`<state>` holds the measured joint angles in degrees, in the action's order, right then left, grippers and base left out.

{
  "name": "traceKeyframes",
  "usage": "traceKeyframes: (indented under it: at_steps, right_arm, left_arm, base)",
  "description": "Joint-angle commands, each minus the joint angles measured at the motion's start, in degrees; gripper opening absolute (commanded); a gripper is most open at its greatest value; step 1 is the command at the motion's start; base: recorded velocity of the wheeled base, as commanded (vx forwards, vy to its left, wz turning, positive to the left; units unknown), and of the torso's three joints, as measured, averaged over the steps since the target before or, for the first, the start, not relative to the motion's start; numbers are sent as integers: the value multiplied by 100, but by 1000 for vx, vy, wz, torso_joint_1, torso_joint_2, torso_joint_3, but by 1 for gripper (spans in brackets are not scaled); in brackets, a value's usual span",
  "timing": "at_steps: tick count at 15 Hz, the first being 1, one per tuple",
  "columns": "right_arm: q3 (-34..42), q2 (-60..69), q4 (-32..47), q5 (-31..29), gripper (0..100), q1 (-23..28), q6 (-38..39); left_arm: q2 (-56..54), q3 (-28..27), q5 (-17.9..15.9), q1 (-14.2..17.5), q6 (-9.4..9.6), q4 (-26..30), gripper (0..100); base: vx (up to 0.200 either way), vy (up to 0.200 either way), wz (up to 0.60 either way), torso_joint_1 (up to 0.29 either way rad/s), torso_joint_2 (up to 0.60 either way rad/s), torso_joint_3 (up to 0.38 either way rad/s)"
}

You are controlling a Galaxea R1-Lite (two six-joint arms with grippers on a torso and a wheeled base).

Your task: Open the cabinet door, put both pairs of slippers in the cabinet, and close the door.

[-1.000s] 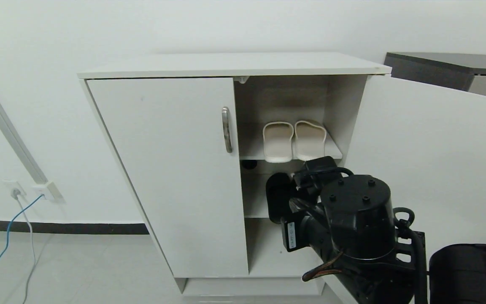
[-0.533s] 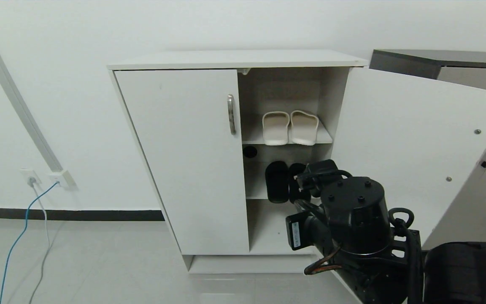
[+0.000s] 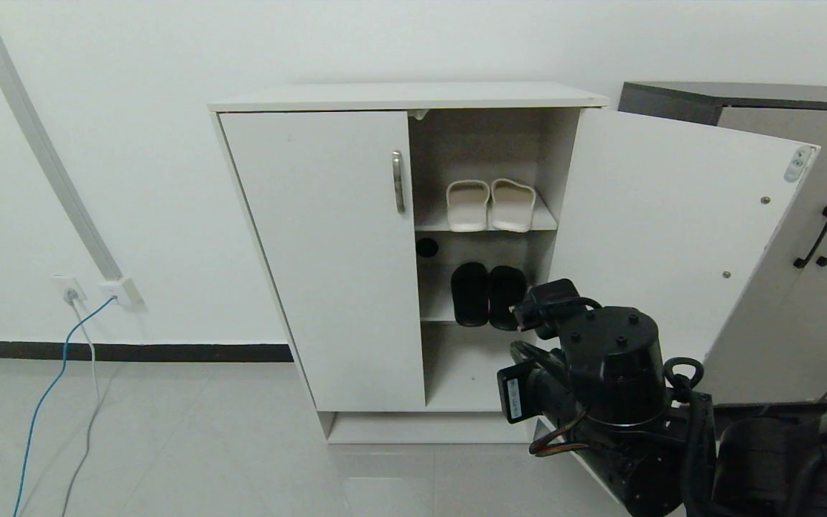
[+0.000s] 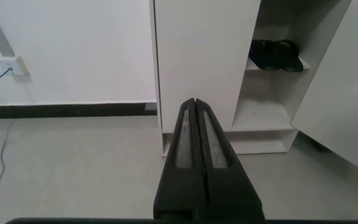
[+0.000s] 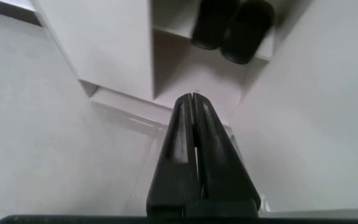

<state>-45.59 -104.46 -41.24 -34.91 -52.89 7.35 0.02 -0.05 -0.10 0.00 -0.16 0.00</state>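
Right gripper (image 5: 194, 99) back from matte black slippers (image 3: 471, 294) (rounded toes)

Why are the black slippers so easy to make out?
Head view: the black slippers sit on the shaded middle shelf of the cabinet, dark on pale; the white slippers above stand out less. Right wrist view: same shade, floor evenly lit.

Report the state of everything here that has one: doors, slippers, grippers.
right cabinet door: swung wide open
left cabinet door: shut
white slippers: inside, side by side on the upper shelf
black slippers: inside, side by side on the middle shelf
left gripper: shut, holding nothing
right gripper: shut, holding nothing, in front of the open compartment
grey cabinet: doors shut
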Motion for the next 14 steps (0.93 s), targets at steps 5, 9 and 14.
traceKeyframes:
  at_steps: [5, 9, 14]
  right_arm:
    - [24, -83, 2, 2, 0, 7, -14]
    - [42, -83, -7, -7, 0, 7, -23]
    - [50, -92, 2, -15, 0, 16, -76]
  left_arm:
    - [-2, 5, 10, 0, -2, 0, 0]
    - [-2, -4, 10, 0, -2, 0, 0]
    - [6, -4, 19, 0, -2, 0, 0]
  base:
    - [0, 0, 0, 0, 0, 0]
    - [0, 0, 0, 0, 0, 0]
    - [0, 0, 0, 0, 0, 0]
